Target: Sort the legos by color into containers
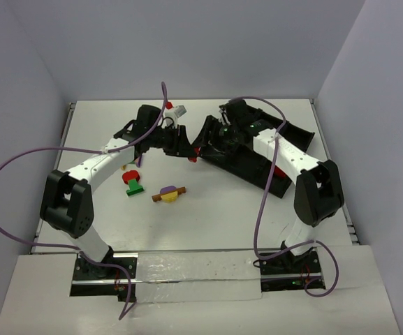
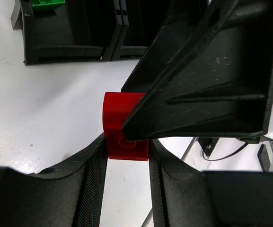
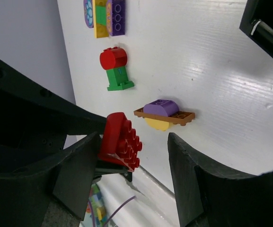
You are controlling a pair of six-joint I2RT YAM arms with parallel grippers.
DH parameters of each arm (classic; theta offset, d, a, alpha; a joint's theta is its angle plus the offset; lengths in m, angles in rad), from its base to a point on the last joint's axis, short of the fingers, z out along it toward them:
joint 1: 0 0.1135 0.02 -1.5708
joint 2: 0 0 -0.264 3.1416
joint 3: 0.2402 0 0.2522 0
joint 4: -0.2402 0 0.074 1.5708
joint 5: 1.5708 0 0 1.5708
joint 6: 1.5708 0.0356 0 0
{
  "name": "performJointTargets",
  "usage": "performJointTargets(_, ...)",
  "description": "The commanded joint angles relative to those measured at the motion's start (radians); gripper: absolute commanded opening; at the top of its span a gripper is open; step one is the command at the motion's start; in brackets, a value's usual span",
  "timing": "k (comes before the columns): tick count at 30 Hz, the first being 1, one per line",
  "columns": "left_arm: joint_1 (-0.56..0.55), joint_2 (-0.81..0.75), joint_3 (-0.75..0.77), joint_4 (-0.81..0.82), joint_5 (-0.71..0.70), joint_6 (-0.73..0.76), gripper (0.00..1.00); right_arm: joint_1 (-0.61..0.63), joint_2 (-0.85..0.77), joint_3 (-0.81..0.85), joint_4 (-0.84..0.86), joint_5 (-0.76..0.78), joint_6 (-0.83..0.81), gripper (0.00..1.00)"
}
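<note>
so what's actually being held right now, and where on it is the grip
The left tool pinches a red lego by its two opposite side faces. The right tool stands open around that same lego, not clamped on it.

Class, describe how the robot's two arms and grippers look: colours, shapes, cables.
Both arms have white tubular links and chunky black joint housings: left arm, right arm. A purple cable loops along each. The left gripper and right gripper have broad, matte black, wedge-shaped fingers.
</note>
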Motion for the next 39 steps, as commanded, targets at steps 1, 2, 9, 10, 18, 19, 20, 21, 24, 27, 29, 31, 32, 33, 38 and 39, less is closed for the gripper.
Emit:
performJointTargets(1,-0.009,-0.020,0.018,0.016,0.002,0.030,0.00,0.009,0.022,0.065,0.038,-0.037,0.003,0.64)
performJointTargets(2,-0.009,-0.021,0.019,0.016,-0.001,0.030,0.00,0.009,0.024,0.062,0.044,-0.044,0.003,0.58)
performJointTargets(9,-0.009,-0.008,0.029,0.009,-0.019,0.035,0.00,0.009,0.002,0.044,0.066,-0.058,0.006,0.00)
performJointTargets(10,-0.011,-0.008,0.032,0.009,-0.023,0.033,0.00,0.009,-0.002,0.044,0.064,-0.051,0.006,0.00)
performJointTargets(18,-0.010,-0.008,0.062,-0.048,-0.082,0.036,0.76,0.001,-0.064,0.052,-0.007,0.122,-0.036,0.00)
performJointTargets(19,-0.009,-0.016,0.059,-0.050,-0.088,0.036,0.90,-0.001,-0.070,0.054,-0.019,0.144,-0.042,0.00)
performJointTargets(20,-0.009,-0.028,0.055,-0.050,-0.089,0.039,0.99,-0.008,-0.082,0.049,-0.029,0.174,-0.050,0.00)
performJointTargets(21,-0.009,-0.029,0.056,-0.055,-0.090,0.043,0.99,-0.011,-0.090,0.046,-0.033,0.191,-0.052,0.00)
performJointTargets(24,-0.009,-0.032,0.065,-0.075,-0.099,0.047,0.99,-0.030,-0.121,0.028,-0.045,0.238,-0.061,0.00)
performJointTargets(27,-0.009,-0.062,0.048,-0.068,-0.116,0.033,0.99,-0.057,-0.158,0.018,-0.077,0.285,-0.081,0.00)
performJointTargets(29,-0.007,-0.099,0.026,-0.071,-0.164,0.019,0.99,-0.081,-0.194,0.000,-0.127,0.382,-0.113,0.00)
performJointTargets(31,0.002,-0.144,-0.008,-0.075,-0.206,0.003,0.99,-0.116,-0.253,-0.025,-0.174,0.467,-0.142,0.00)
performJointTargets(32,0.011,-0.161,-0.024,-0.076,-0.221,-0.008,0.99,-0.137,-0.287,-0.045,-0.195,0.509,-0.156,0.00)
performJointTargets(33,0.019,-0.175,-0.037,-0.079,-0.233,-0.020,0.99,-0.166,-0.313,-0.080,-0.210,0.554,-0.168,0.00)
performJointTargets(38,0.061,-0.250,-0.127,-0.095,-0.336,-0.055,0.99,-0.305,-0.457,-0.240,-0.238,0.685,-0.199,0.00)
performJointTargets(39,0.065,-0.258,-0.144,-0.097,-0.358,-0.054,0.99,-0.331,-0.482,-0.270,-0.237,0.691,-0.202,0.00)
